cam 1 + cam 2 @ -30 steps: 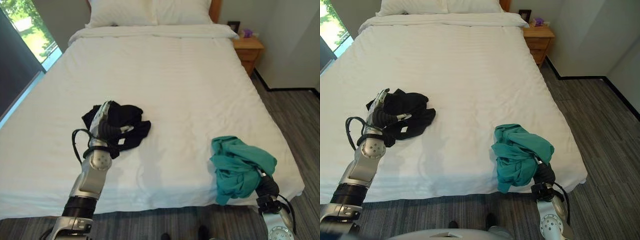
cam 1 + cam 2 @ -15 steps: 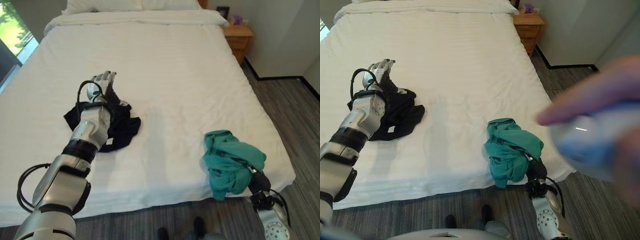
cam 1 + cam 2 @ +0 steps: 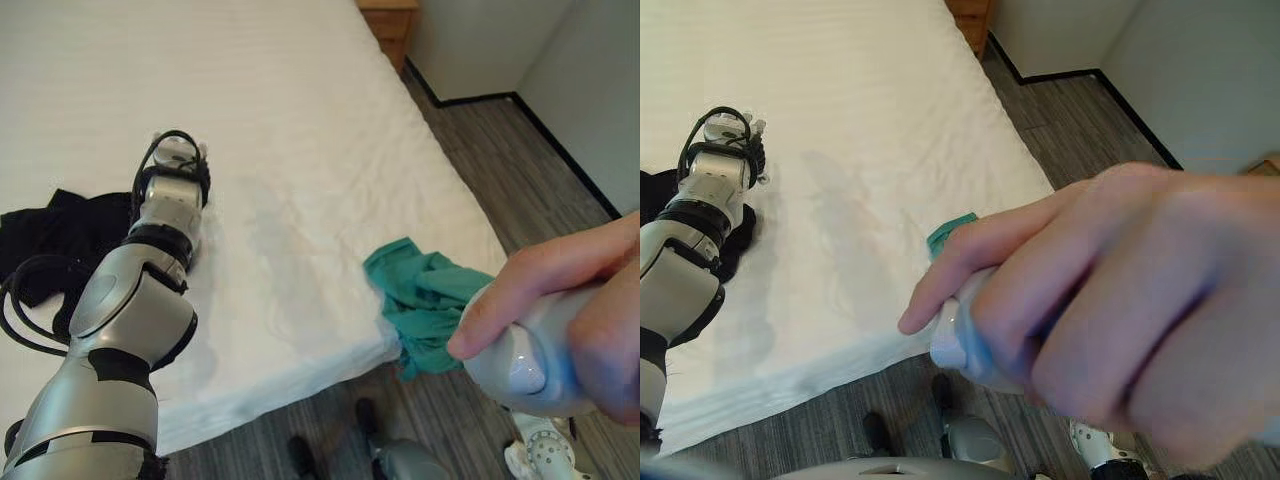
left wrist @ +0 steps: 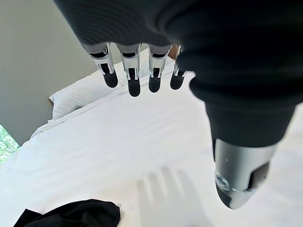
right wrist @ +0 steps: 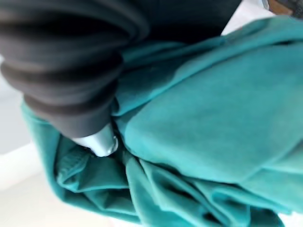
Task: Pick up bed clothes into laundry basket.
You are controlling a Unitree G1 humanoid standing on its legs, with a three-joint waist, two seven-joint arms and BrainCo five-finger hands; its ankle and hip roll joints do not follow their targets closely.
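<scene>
- While the left hand [image 4: 142, 71] hangs above the white bed [image 3: 300, 120] with its fingers straight and spread, nothing is held in it; the wrist view shows the bedsheet past the fingertips and the hand's shadow on the sheet.
- Black clothing [image 3: 60, 240] lies crumpled on the bed, beside the left forearm on the side away from the bed's right edge, and its edge also shows in the left wrist view [image 4: 75, 215].
- Teal clothing [image 3: 425, 300] is bunched at the right edge of the bed near the foot corner, part of it hanging down over the side of the mattress toward the grey wood-pattern floor [image 3: 500, 170].
- At the right hand [image 5: 71, 85], the wrist view shows the dark ribbed cover pressed into the teal folds, with one silver finger [image 5: 99, 142] poking into the cloth; whether the fingers are curled round the cloth cannot be told.
- Close to the camera, off the bed's right edge, a person's hand [image 3: 1120, 310] grips a pale rounded object [image 3: 520, 365].
- Beyond the bed's far right corner stands a wooden nightstand [image 3: 392, 20].
</scene>
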